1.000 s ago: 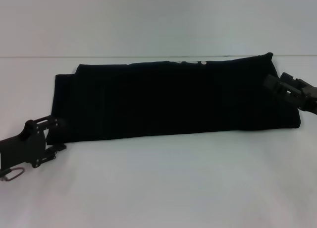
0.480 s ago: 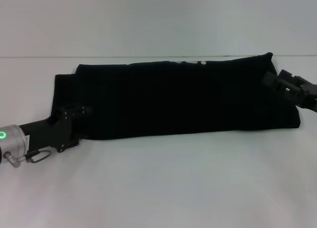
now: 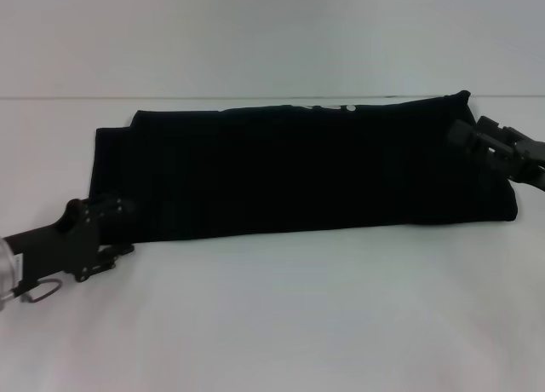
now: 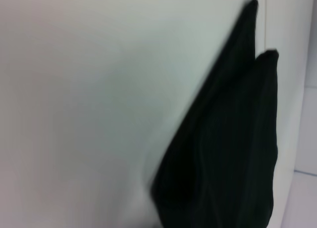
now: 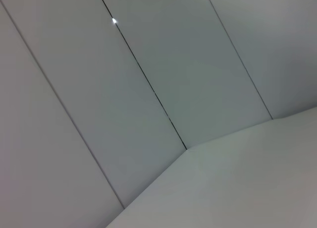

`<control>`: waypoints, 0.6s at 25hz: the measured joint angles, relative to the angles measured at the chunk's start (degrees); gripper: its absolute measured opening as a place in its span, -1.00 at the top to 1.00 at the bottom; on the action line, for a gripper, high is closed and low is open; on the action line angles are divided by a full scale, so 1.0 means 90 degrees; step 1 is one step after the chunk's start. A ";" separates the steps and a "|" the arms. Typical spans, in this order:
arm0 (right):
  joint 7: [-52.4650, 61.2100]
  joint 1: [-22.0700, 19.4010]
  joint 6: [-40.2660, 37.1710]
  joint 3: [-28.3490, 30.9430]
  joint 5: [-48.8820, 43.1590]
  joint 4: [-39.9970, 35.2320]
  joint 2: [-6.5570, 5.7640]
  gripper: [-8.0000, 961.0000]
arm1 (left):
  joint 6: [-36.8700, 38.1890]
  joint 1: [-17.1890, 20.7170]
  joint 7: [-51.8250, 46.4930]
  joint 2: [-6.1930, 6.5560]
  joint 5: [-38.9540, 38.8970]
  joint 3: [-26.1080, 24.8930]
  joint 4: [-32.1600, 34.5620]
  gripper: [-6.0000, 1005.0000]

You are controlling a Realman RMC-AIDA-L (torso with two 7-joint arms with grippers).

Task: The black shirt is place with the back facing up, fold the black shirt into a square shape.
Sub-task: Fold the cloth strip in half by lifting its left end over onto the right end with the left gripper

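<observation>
Head view: black shirt (image 3: 298,170) folded into a long band across the middle of the white table (image 3: 281,324). Left gripper (image 3: 115,211) lower left, at the shirt's near corner; right gripper (image 3: 464,136) at the right end, over the fabric. Left fingers part open, grasp unclear; right fingers open, holding nothing.

Left wrist: black shirt (image 4: 233,153) fills lower right.

Right wrist: only pale wall panels (image 5: 148,89).

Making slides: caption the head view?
Black shirt folded into a long band on white table, left gripper and right gripper at its ends.
</observation>
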 joint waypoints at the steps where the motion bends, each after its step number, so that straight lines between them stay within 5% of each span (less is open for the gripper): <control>1: 0.0000 0.0007 0.0000 0.0000 0.0000 0.0001 0.0003 -0.74 | 0.0029 0.0035 -0.0025 -0.0001 0.0002 -0.0001 0.0049 -0.35; 15: 0.0000 0.0067 0.0039 0.0001 0.0002 0.0000 -0.0015 -0.74 | -0.0417 -0.0099 -0.0229 0.0042 0.0056 0.0128 0.0067 -0.35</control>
